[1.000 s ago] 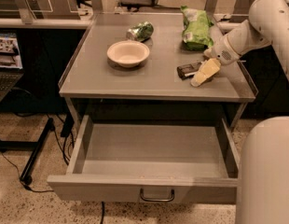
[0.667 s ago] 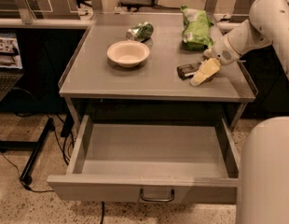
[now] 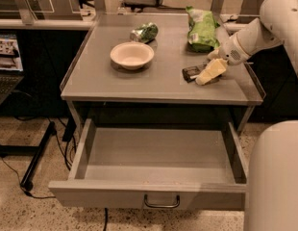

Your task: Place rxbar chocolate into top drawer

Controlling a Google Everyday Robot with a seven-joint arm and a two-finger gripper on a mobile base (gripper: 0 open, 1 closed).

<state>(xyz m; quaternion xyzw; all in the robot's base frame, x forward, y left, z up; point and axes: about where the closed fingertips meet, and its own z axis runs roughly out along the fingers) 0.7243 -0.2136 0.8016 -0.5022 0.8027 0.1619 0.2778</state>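
Observation:
The rxbar chocolate (image 3: 189, 72) is a small dark flat bar lying on the right part of the grey table top (image 3: 139, 83). My gripper (image 3: 208, 73), pale yellow at the end of the white arm, is down at the bar's right end and covers part of it. The bar rests on the table. The top drawer (image 3: 115, 192) stands pulled wide out below the table top, with nothing inside and its loop handle (image 3: 161, 203) at the middle of the front panel.
A white bowl (image 3: 132, 55) sits mid-left on the table. A crushed green can (image 3: 143, 32) lies behind it. A green chip bag (image 3: 202, 28) lies at the back right, just behind my gripper. My white base (image 3: 276, 177) fills the lower right corner.

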